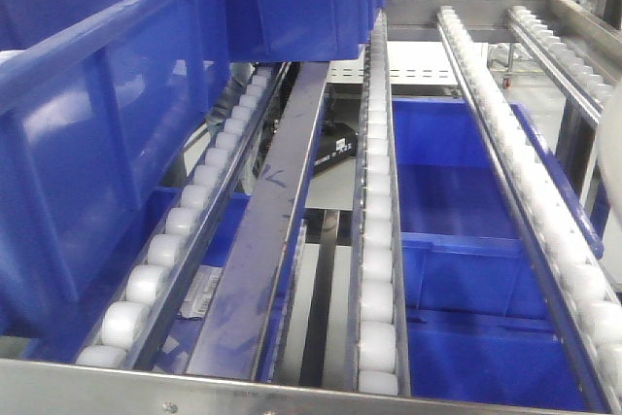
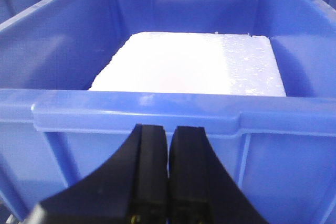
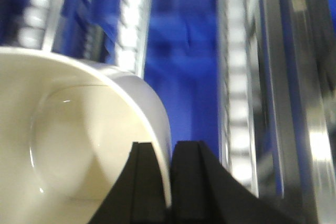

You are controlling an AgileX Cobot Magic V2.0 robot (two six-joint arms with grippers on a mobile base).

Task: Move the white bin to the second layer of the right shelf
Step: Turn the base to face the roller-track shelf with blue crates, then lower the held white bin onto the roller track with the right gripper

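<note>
My right gripper [image 3: 156, 182] is pinching the white bin [image 3: 79, 129] by its rim, above the roller rails [image 1: 377, 269]. I am carrying it through the air toward the rails. Beyond, my left gripper [image 2: 168, 177] is pressed together, empty, beside the blue crate [image 2: 157, 111].

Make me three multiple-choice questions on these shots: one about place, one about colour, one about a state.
1. Where is the white block?
A. inside the blue crate
B. on bare rollers
C. on the floor

2. What colour is the bin at the right end effector?
A. blue
B. cream-white
C. black

3. How is the left end effector?
A. wide open
B. clamped on the crate
C. shut, empty

Answers: 1 A, blue walls surround the block. 2 B, its glossy wall is cream-white. 3 C, its fingers meet in front of the crate.
</note>
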